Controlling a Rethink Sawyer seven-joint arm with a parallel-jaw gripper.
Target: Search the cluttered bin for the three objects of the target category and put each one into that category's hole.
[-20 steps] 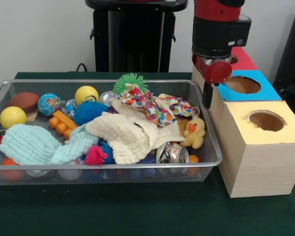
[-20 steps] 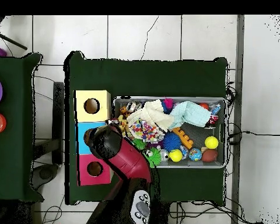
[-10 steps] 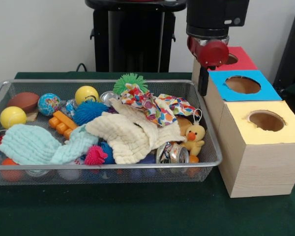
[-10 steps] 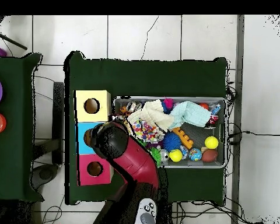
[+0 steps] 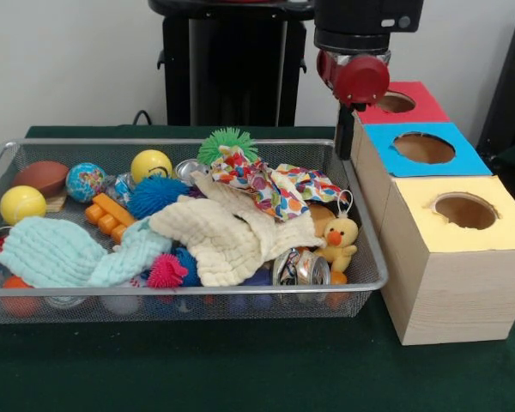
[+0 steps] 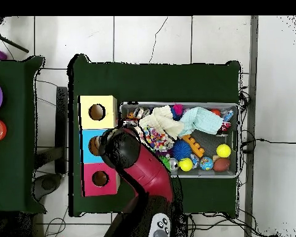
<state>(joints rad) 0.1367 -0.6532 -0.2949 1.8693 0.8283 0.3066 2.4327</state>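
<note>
I can't tell how my gripper [image 5: 344, 137] fingers stand; the duck [image 5: 338, 238] looks light and squashy, so I'd pinch its body.

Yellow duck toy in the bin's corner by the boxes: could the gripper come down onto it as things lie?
Probably yes. The yellow duck toy lies uncovered on top, beside the cream cloth, and the gripper hangs just beyond that end of the bin.
</note>
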